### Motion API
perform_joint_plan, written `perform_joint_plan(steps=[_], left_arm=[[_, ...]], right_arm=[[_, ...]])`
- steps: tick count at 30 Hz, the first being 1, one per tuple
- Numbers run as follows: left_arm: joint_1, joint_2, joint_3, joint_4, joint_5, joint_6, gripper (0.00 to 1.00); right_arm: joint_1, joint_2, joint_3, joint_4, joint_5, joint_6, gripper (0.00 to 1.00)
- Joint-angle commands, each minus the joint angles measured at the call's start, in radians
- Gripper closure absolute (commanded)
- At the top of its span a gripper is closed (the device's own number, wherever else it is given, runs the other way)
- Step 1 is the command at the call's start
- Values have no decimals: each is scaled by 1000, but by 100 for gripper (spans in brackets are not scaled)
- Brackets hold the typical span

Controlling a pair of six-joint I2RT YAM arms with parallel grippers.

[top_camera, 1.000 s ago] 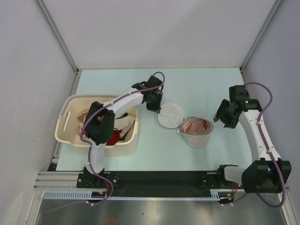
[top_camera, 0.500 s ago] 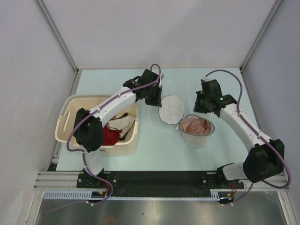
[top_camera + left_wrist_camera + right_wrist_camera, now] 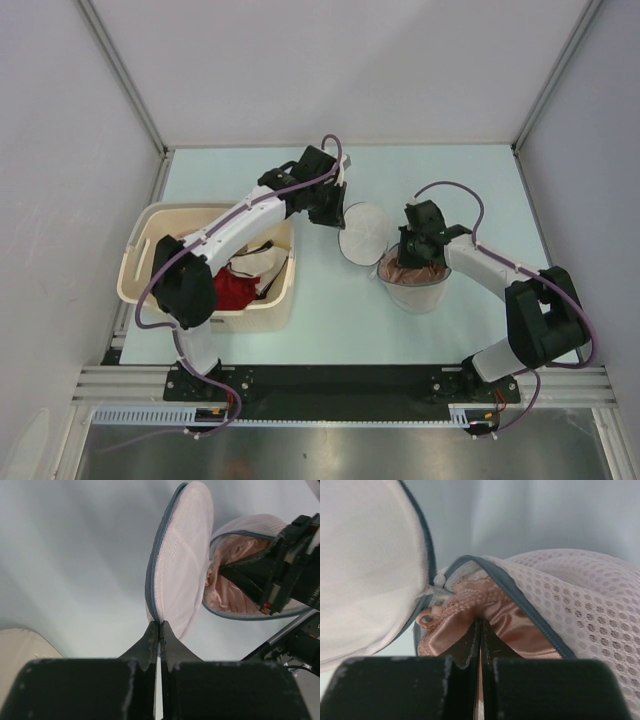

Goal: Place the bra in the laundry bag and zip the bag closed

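The laundry bag [image 3: 425, 293] stands open on the table, its round lid [image 3: 362, 232] tilted up on edge to its left. My left gripper [image 3: 335, 222] is shut on the lid's dark zip rim [image 3: 152, 580] and holds it up. The salmon-pink bra [image 3: 412, 268] lies bunched inside the mesh bowl [image 3: 590, 610]. My right gripper [image 3: 410, 252] is shut, and its tips [image 3: 480, 622] press down into the satin bra [image 3: 512, 627] at the bag's mouth. A white zip pull [image 3: 439, 580] sits where lid and bowl join.
A cream plastic basket [image 3: 150, 290] stands at the left and holds a red garment [image 3: 232, 292] and pale cloth. The left arm reaches over the basket's back corner. Grey walls enclose the table on three sides.
My right arm swung in from the far right to the bag, shutting its gripper on the way, and now pokes into the bra. The left gripper has tipped the lid up more steeply.
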Motion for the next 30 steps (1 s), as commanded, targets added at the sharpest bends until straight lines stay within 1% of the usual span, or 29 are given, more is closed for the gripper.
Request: perform_joint_plan(steps=[1, 4, 5, 8, 16, 20, 24, 25, 26, 28, 29, 30], left_arm=[[-7, -97, 48, 9, 40, 4, 100], [-14, -111, 67, 13, 69, -7, 100], [-15, -115, 68, 17, 81, -13, 100], [-20, -129, 65, 49, 143, -48, 100], [-57, -169, 99, 47, 175, -79, 100], [-73, -198, 114, 38, 172, -93, 100], [-83, -194, 114, 8, 100, -73, 100], [-83, -188, 127, -5, 86, -71, 100], [-83, -179, 134, -17, 77, -62, 100], [-83, -166, 154, -42, 37, -57, 100], [-83, -165, 160, -51, 20, -53, 100], [-84, -162, 168, -66, 3, -50, 100]], right_arm=[[1, 1, -39, 74, 15, 44, 100], [1, -10, -80, 100, 18, 76, 100], [2, -10, -97, 106, 48, 84, 100], [-1, -2, -121, 145, 58, 107, 100], [-8, 35, -177, 211, 53, 127, 100], [-11, 50, -163, 202, 30, 98, 100], [-1, 19, -112, 137, 30, 89, 100], [1, 9, -100, 119, -9, 87, 100], [-1, -13, -70, 75, -19, 87, 99], [1, -36, -31, 25, -32, 80, 93], [1, -60, 1, -20, -37, 77, 89], [-1, -70, 19, -42, -39, 70, 81]])
